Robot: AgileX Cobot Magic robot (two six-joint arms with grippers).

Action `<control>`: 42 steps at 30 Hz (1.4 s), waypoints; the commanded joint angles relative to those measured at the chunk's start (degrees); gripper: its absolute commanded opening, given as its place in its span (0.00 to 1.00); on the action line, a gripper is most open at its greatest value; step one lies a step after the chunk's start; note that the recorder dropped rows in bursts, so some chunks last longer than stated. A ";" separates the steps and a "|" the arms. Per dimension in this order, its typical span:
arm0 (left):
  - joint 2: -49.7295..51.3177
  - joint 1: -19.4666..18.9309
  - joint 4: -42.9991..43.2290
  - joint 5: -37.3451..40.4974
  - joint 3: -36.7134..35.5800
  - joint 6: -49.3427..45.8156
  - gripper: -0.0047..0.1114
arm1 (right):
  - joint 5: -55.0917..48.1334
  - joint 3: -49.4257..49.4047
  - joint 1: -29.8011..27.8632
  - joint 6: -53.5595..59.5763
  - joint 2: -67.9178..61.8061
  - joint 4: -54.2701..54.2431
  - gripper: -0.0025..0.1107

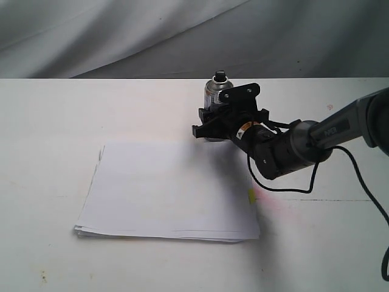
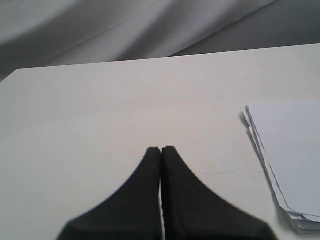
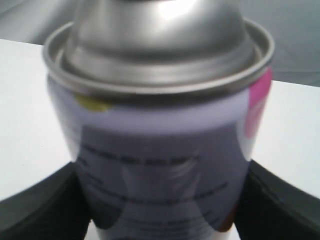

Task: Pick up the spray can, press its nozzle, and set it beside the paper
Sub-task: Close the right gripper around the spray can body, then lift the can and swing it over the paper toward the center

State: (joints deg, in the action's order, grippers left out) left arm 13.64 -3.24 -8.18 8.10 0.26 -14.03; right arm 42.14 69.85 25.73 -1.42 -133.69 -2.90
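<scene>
The spray can [image 1: 214, 91] stands upright on the white table just behind the paper [image 1: 170, 188], its black nozzle [image 1: 219, 75] on top. My right gripper [image 1: 212, 123] reaches in from the right and is shut on the can's lower body. In the right wrist view the can [image 3: 160, 150] fills the frame, and both black fingers [image 3: 45, 205] of the gripper [image 3: 162, 192] touch its sides. The nozzle is cut off there. Over bare table left of the paper [image 2: 292, 155], my left gripper [image 2: 161, 150] is shut on nothing. It does not appear in the exterior view.
A small yellow tab [image 1: 251, 196] sits at the paper's right edge. The right arm's black cable [image 1: 292, 188] loops over the table to the right of the paper. A grey cloth backdrop [image 1: 182, 36] hangs behind the table's far edge.
</scene>
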 commanded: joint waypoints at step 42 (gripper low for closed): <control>-0.30 -0.09 0.05 -0.53 -0.26 0.28 0.04 | -66.33 0.29 11.43 6.45 35.47 45.05 0.02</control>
State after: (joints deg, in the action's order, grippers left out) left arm 13.64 -3.24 -8.18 8.10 0.26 -14.03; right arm -25.75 69.75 35.53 8.69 -98.65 35.84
